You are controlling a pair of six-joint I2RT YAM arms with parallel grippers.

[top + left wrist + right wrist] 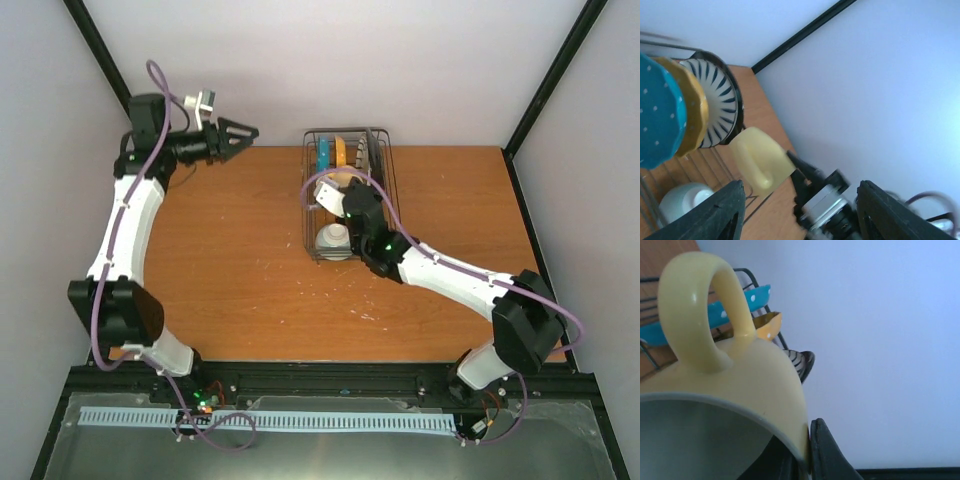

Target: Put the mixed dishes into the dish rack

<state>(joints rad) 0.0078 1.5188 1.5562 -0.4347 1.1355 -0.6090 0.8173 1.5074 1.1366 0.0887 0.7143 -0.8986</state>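
Note:
The dark wire dish rack [308,212] stands at the table's far middle. A teal dotted plate [323,155], a yellow-orange plate [341,152] and a black-striped white plate [365,150] stand on edge in its far end. A mint-green bowl [333,240] sits in its near end. My right gripper [345,195] is shut on the rim of the cream-yellow mug [725,385] and holds it over the rack's middle. My left gripper [240,132] is open and empty, raised left of the rack and pointing at it. The mug also shows in the left wrist view [760,157]. The cream dark-rimmed plate stands on edge beside the striped one.
The wooden table [230,260] is bounded by white walls with black corner posts [555,75]. The right arm [450,275] stretches from the near right across to the rack. The left arm [125,230] rises along the left side.

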